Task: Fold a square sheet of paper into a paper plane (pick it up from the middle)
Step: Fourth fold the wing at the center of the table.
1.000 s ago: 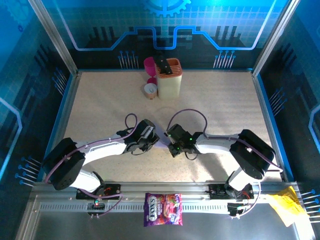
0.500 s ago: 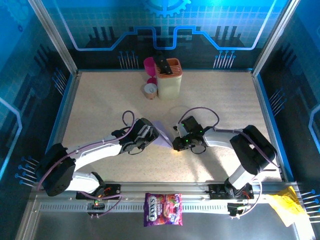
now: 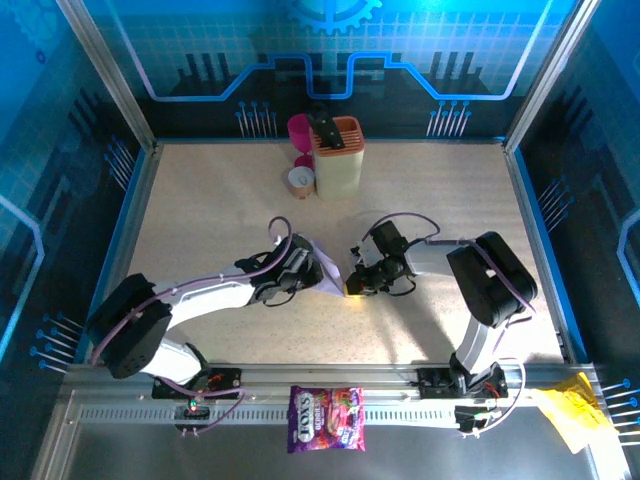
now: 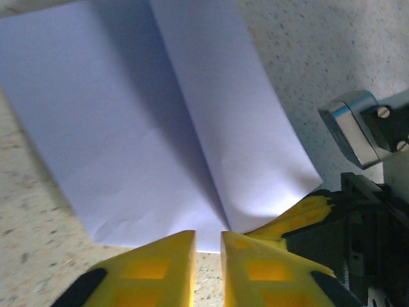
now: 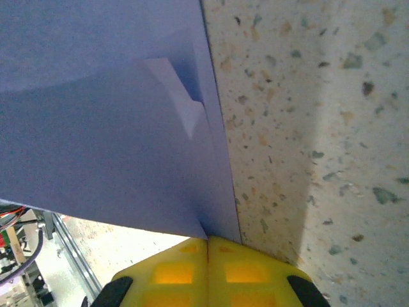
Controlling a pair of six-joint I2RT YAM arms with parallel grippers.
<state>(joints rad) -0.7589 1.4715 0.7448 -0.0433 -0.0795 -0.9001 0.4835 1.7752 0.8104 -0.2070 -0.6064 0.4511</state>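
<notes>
**A:** What is the broad picture on the table [image 3: 200, 210]?

**B:** The left arm [image 3: 200, 300] and right arm [image 3: 480, 275] have kept their grippers about as far from the cream tub [image 3: 338, 160] as they were a second ago. They meet on the tub's near side, still well apart from it.

**A:** And the square sheet of paper [image 3: 328, 266]?

**B:** It sits between the two wrists, straight out from the tub toward the bases. More of it shows now. It is lifted off flat, two pale lilac panels meeting at a centre crease [image 4: 192, 147].

**A:** Who has hold of it?

**B:** The right gripper [image 5: 208, 242] is clamped tight, with the sheet's doubled edge running into its seam. The left gripper [image 4: 208, 248] leaves only a slit, and the crease ends right at it. Whether it pinches the paper, I cannot tell.

**A:** What does that mean for the task?

**B:** The half fold looks made. I judge the left is retaking its hold before the nose folds. One small bent flap [image 5: 182, 109] could throw off the alignment.
</notes>
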